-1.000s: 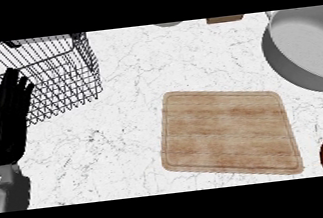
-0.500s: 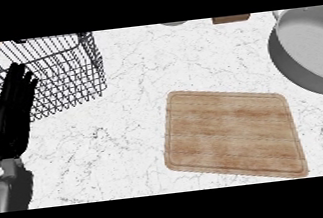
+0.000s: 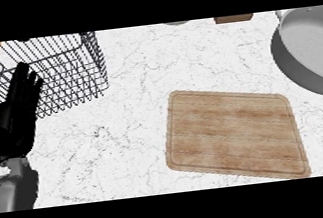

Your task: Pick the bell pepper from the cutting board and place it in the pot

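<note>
Bell pepper's nowhere in sight, cutting board (image 3: pixel 234 133) sits bare near the counter's front edge. My left hand (image 3: pixel 15 119) rests open by the wire basket (image 3: pixel 55 67); right's out of view. I'd guess it's carrying toward the pot (image 3: pixel 314 53), far right edge.

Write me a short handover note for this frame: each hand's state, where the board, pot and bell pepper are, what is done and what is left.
Left hand: open, fingers straight and pointing up, resting at the view's left edge in front of the wire basket. It holds nothing.
Right hand: not in view.
Cutting board: lies flat on the counter, right of centre, with nothing on it.
Pot: at the right edge, partly cut off; the part of its inside that shows holds nothing.
Bell pepper: not visible anywhere in this view.
Done: the pepper is off the board.
Left: it cannot be confirmed in the pot; find it first.
</note>
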Robot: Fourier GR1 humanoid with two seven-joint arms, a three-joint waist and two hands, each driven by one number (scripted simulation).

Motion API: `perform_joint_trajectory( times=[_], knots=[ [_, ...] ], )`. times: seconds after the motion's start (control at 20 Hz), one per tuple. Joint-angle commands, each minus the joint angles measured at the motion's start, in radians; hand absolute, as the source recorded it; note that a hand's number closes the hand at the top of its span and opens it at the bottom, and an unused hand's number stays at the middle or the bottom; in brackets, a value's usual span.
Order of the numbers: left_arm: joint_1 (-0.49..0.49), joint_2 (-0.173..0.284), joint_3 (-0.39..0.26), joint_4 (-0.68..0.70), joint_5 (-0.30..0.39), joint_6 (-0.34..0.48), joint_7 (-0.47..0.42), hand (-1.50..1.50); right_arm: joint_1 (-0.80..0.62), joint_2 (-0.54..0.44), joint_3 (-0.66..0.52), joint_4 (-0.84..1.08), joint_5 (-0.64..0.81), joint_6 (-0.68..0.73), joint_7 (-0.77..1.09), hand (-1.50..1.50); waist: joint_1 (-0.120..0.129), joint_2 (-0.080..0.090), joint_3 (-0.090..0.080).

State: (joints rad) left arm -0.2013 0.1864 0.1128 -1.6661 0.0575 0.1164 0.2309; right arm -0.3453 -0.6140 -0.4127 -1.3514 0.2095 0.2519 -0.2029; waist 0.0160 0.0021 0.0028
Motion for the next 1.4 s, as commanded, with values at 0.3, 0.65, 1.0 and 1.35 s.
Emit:
perform_joint_trajectory(
  times=[0.3,0.65,1.0,1.35],
  knots=[
    [-0.04,-0.023,-0.027,0.009,-0.01,0.007,0.009,0.0,-0.127,-0.061,0.059,0.437,0.389,-0.422,-0.272,1.5,0.031,0.015,0.001],
    [-0.02,-0.022,-0.028,0.06,-0.017,-0.017,-0.044,0.0,-0.368,-0.058,0.09,0.834,0.451,-0.457,-0.326,1.5,0.036,0.016,0.0],
    [-0.069,-0.012,-0.018,0.041,-0.014,-0.001,0.021,0.0,-0.406,-0.055,0.057,1.026,0.397,-0.273,-0.398,-1.5,0.036,0.02,0.002],
    [-0.052,0.002,-0.006,0.007,0.002,-0.012,0.042,0.0,-0.464,-0.039,-0.081,1.1,0.234,-0.083,-0.53,-1.5,0.043,0.018,0.004]
  ],
)
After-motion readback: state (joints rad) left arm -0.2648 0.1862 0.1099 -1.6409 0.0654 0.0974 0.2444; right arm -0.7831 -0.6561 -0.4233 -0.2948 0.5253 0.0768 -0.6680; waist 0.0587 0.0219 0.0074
